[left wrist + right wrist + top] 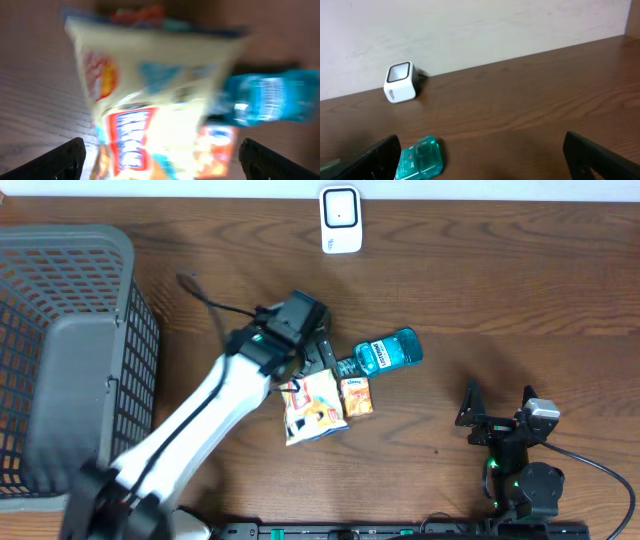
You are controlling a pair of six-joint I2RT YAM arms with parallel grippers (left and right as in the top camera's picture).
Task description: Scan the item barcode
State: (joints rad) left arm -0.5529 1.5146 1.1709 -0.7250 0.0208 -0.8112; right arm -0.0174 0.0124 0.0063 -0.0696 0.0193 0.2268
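The left fingers [62,159] are spread wide, released, with the snack bag [150,100] falling between and just beyond them toward the tabletop [500,290], judged not yet presented to the scanner [340,220] set well beyond those fingers. The right fingers [367,160] are spread too, nothing gripped, parked well apart from the items. The mesh basket [70,240] is set far off to the left fingers' side; only a grey shape is made out inside.

Brown wooden table [500,280]; on it basket [140,350], scanner [340,218], blue bottle [392,352], perhaps carton [357,396]; snack bag falling toward it
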